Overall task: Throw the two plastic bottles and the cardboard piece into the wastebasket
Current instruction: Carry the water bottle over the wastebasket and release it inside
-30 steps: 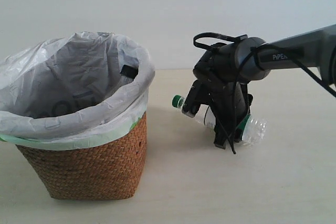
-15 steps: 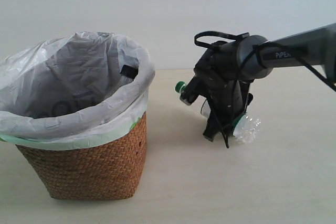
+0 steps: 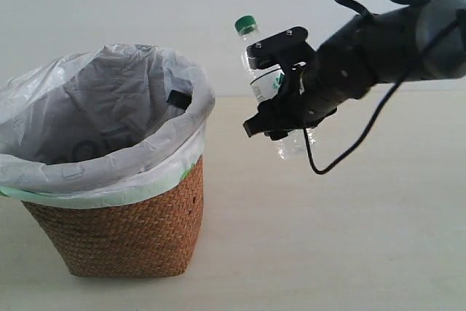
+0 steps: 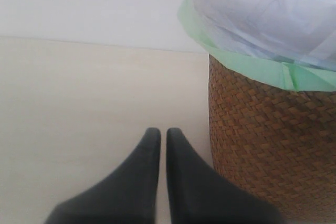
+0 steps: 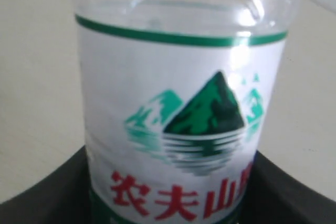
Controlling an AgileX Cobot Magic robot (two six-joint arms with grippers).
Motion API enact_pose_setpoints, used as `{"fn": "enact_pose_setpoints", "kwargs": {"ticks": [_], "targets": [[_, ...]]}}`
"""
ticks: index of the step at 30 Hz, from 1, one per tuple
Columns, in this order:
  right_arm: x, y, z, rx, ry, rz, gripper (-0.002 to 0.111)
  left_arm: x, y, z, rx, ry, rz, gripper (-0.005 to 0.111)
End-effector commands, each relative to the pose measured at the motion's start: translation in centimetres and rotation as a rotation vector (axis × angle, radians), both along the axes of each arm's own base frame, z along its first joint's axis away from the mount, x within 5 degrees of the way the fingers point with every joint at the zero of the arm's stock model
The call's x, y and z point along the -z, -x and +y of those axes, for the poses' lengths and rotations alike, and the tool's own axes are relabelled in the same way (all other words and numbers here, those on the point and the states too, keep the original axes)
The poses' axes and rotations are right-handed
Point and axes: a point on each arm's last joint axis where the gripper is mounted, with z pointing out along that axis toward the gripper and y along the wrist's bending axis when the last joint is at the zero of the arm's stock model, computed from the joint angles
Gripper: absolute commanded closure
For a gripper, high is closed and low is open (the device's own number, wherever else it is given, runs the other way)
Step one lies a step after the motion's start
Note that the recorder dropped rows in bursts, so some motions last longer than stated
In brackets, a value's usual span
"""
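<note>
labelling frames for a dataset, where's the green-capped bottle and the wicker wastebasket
clear plastic bottle with green cap (image 3: pixel 263 84), exterior view, on its white label
brown woven wicker wastebasket (image 3: pixel 124 231), exterior view, on its woven side wall

Label (image 5: pixel 173 129) of bottle (image 5: pixel 184 3): red "农夫山"

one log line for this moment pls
right gripper: shut on clear plastic bottle with green cap, cap up, in air | left gripper: shut, empty, beside brown woven wicker wastebasket | bottle: not yet over wastebasket
</note>
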Motion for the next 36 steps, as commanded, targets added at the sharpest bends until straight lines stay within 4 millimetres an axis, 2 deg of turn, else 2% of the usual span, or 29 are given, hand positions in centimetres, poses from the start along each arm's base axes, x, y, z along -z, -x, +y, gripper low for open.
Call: {"fn": "enact_pose_setpoints", "kwargs": {"ticks": [1,4,8,15,16,17,18,19,21,23,26,31,36], "targets": [[-0.9,2.3,-1.1,0.006,-0.234,-0.130,0.095,0.1,0.0,0.0,-0.004,0.000,-0.005,0.103],[-1.2,3.8,-1.9,-0.023,-0.313,-0.197,0.095,0.1,0.0,0.0,-0.004,0.000,-0.005,0.103],[-2.8,5.1,-3.5,0.076,-0.426,-0.209,0.095,0.1,0.0,0.0,-0.004,0.000,-0.005,0.103],[-8.2,7.6,-6.4,0.132,-0.481,-0.304,0.097,0.1,0.0,0.0,-0.004,0.000,-0.005,0.103],[-9.4,7.8,-8.3,0.188,-0.465,-0.316,0.103,0.1,0.0,0.0,-0.004,0.000,-0.005,0.103],[-9.8,7.9,-9.2,0.217,-0.450,-0.312,0.105,0.1,0.0,0.0,-0.004,0.000,-0.005,0.103],[-10.3,7.8,-11.6,0.303,-0.398,-0.287,0.105,0.1,0.0,0.0,-0.004,0.000,-0.005,0.103],[-10.4,7.6,-12.7,0.344,-0.373,-0.275,0.104,0.1,0.0,0.0,-0.004,0.000,-0.005,0.103],[-10.8,7.3,-16.1,0.456,-0.236,-0.221,0.104,0.1,0.0,0.0,-0.004,0.000,-0.005,0.103],[-10.8,7.4,-16.9,0.481,-0.193,-0.199,0.104,0.1,0.0,0.0,-0.004,0.000,-0.005,0.103],[-10.5,7.4,-15.7,0.440,-0.189,-0.181,0.104,0.1,0.0,0.0,-0.004,0.000,-0.005,0.103],[-10.6,8.0,-10.1,0.276,-0.315,-0.181,0.104,0.1,0.0,0.0,-0.004,0.000,-0.005,0.103],[-12.9,9.5,-4.4,0.134,-0.513,-0.179,0.104,0.1,0.0,0.0,-0.004,0.000,-0.005,0.103]]}}
